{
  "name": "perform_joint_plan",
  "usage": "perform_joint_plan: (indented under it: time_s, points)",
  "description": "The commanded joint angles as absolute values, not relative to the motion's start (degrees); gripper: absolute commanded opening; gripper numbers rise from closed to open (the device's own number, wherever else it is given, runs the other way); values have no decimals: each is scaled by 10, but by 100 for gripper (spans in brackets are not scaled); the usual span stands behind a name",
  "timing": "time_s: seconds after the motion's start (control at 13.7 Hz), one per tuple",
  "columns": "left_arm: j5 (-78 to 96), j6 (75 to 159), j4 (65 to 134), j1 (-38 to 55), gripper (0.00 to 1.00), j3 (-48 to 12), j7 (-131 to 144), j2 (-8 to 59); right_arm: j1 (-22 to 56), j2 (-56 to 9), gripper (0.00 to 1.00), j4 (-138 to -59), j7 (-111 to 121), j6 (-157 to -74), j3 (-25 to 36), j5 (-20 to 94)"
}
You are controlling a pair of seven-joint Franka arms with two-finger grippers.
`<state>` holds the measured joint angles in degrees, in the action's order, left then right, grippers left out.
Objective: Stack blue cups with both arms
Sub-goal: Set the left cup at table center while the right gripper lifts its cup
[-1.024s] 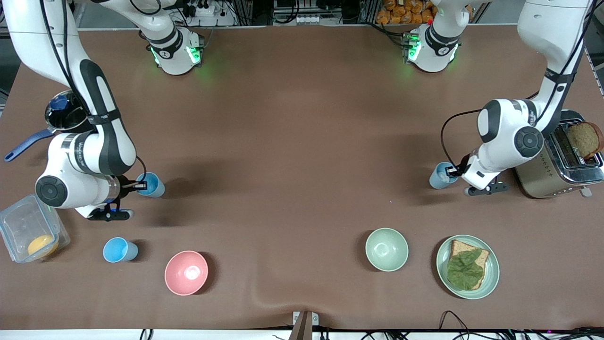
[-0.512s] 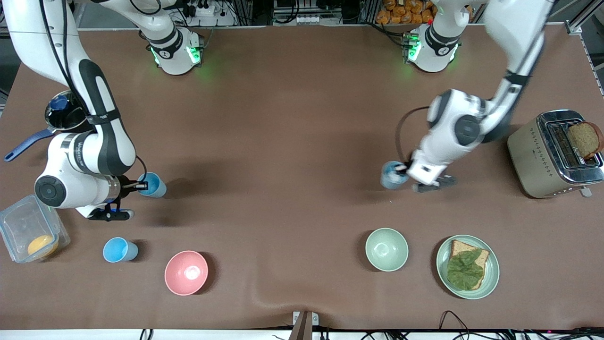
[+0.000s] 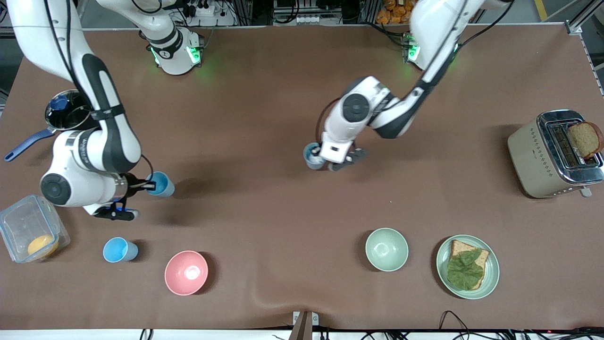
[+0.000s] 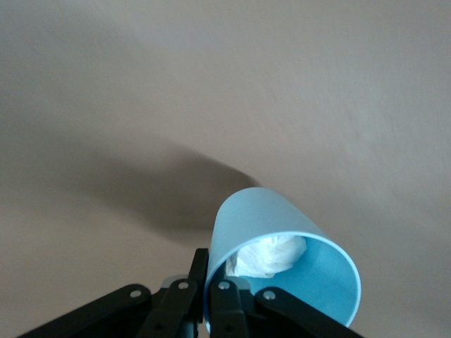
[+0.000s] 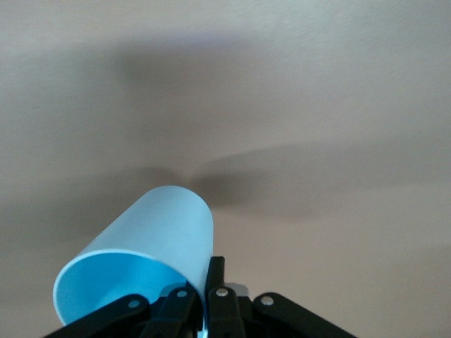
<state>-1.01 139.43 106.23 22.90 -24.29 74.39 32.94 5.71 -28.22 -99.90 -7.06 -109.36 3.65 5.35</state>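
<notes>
My left gripper (image 3: 321, 157) is shut on the rim of a paler grey-blue cup (image 3: 311, 156), held over the middle of the table. In the left wrist view the fingers (image 4: 220, 282) pinch the cup's wall (image 4: 275, 225), and something white and crumpled lies inside. My right gripper (image 3: 149, 185) is shut on the rim of a bright sky-blue cup (image 3: 161, 183), held over the right arm's end of the table. The right wrist view shows that cup (image 5: 151, 239) pinched by the gripper (image 5: 209, 282). Another sky-blue cup (image 3: 120, 249) stands on the table, nearer the front camera.
A pink bowl (image 3: 186, 272), a pale green bowl (image 3: 386, 249) and a green plate (image 3: 493, 264) with bread and a leaf stand near the front edge. A toaster (image 3: 542, 158) is at the left arm's end. A clear box (image 3: 19, 222) and a pot (image 3: 66, 115) are at the right arm's end.
My left arm has carried the grey-blue cup from beside the toaster to over the table's middle. My right arm has shifted a little toward the middle with its cup.
</notes>
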Motion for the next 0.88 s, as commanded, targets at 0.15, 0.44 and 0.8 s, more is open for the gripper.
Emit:
perform_joint_plan:
  time_s: [0.15, 0.44, 0.8]
  points:
    - [-55, 1390, 986, 270, 0, -236, 819, 388, 119, -207, 0, -1008, -163, -1021, 34, 110]
    - [-59, 1390, 983, 279, 69, -222, 840, 389, 190, -134, 0, -1005, -235, -944, 33, 175]
    - [-112, 1276, 979, 262, 100, -209, 868, 268, 307, -111, 0, -994, -387, -962, 33, 170]
